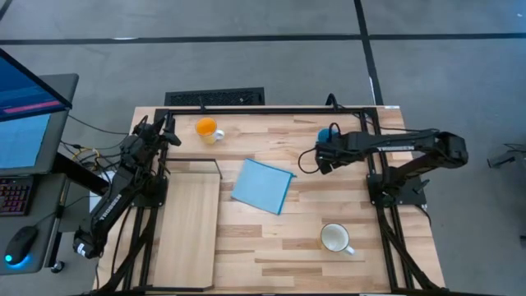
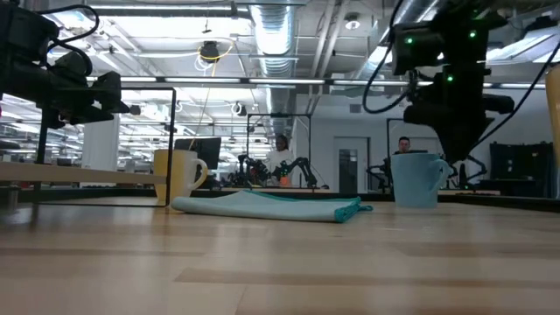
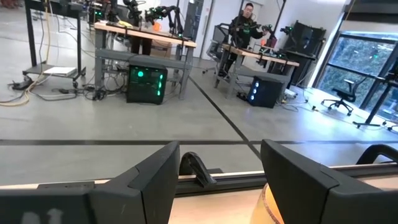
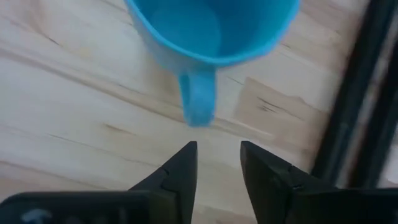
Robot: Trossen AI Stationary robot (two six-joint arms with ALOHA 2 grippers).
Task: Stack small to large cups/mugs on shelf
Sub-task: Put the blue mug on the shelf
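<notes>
Landmark: the blue cloth (image 1: 262, 185), lying flat near the middle of the table (image 1: 329, 271).
Blue mug (image 4: 208, 31): upright on the bare tabletop, on the right arm's side of the cloth and toward the far edge. The high view shows only a sliver of it (image 1: 326, 134) beside the arm; the right wrist view looks down into its empty bowl, handle pointing toward the fingers.
Right gripper (image 4: 217, 158): above the blue mug's handle, jaws narrowly parted with nothing between them; fingertips just short of the handle, not touching. The low view (image 2: 455, 144) shows it hanging over the mug (image 2: 418, 179).
Orange mug (image 1: 206, 128): upright near the far edge, on the left arm's side of the cloth; in the low view it looks yellowish (image 2: 179, 175).
White mug (image 1: 334, 238): upright, nearer the front edge than the cloth, seen only from above.
Shelf (image 1: 187, 234): pale board beside the cloth on the left arm's side, black wire frame at its far end, nothing on it.
Left gripper (image 1: 167, 131): beside the orange mug, raised off the table. Its wrist view (image 3: 217, 180) shows the jaws partly open and empty, with a pale curved rim at the picture's edge.
Room: only the low and left wrist views show people (image 3: 244, 25) at distant benches.
</notes>
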